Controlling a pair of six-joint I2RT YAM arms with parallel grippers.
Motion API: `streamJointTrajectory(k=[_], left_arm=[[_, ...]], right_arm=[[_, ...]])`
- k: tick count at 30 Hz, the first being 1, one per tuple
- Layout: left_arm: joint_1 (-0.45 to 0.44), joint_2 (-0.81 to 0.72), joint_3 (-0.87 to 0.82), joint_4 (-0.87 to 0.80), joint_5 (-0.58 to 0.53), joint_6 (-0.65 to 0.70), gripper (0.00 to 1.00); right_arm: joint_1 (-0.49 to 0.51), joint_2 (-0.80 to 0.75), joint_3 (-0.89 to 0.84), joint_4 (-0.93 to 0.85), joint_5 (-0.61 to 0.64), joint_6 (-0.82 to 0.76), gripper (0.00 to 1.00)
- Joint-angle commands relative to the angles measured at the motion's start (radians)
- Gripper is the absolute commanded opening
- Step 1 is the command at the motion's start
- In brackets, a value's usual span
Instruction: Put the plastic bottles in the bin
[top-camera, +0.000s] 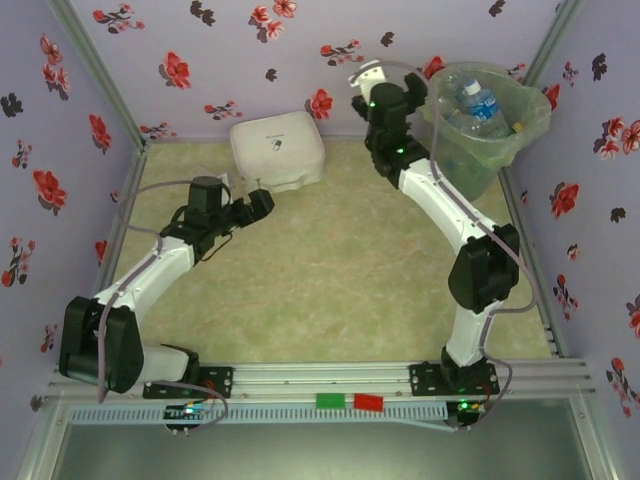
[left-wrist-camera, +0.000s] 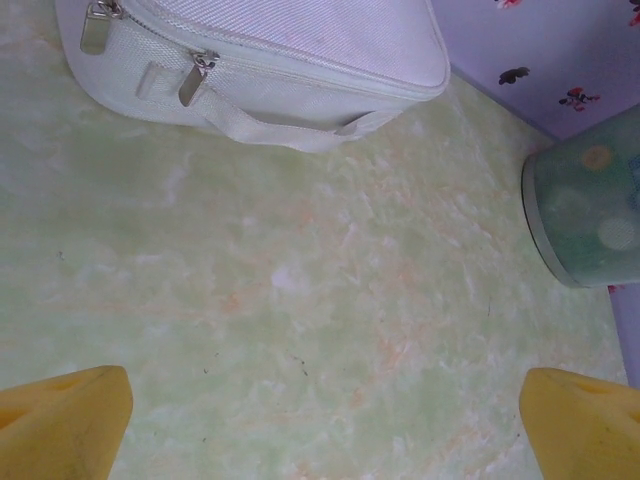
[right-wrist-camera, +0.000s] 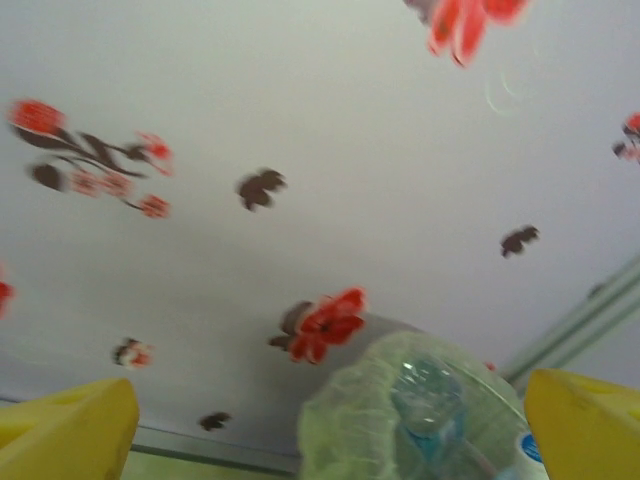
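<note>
Yellow fingers (left-wrist-camera: 70, 420) sit wide apart in both wrist views. Our right gripper (right-wrist-camera: 330, 425) gapes, empty, facing the bin (top-camera: 485, 160) (far right corner); our left gripper (left-wrist-camera: 325, 430), equally spread and holding nothing, hangs over bare table (top-camera: 330, 260) near the white zipped case (left-wrist-camera: 270, 60). We see plastic bottles (top-camera: 478, 105) lying inside the bin.

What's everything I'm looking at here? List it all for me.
Bin: one, translucent grey-green, bag-lined, far right corner.
Bottles: at least one, clear with blue label, inside bin; full count hidden.
Case: one, white, zipped, far middle of table.
Blocks: two, green and red, near rail.
Table: one, pale green marbled.
Walls: lilac, red flowers.
Arms: two, white and black.
Left end effector: yellow fingers, open, facing case.
Right end effector: yellow fingers, open, facing bin.
</note>
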Motion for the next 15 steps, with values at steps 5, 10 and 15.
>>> streamJointTrajectory(k=[5,10,15], left_arm=[[0.018,-0.037,0.012,-0.021,-0.034,0.044,1.00],[0.031,-0.047,0.024,-0.050,-0.061,0.087,1.00],[0.049,-0.077,0.008,-0.085,-0.184,0.182,1.00]], right_arm=[[0.126,-0.125,-0.190,-0.065,-0.028,0.220,0.99],[0.142,-0.181,-0.409,-0.116,-0.157,0.465,1.00],[0.141,-0.253,-0.647,-0.114,-0.115,0.589,1.00]])
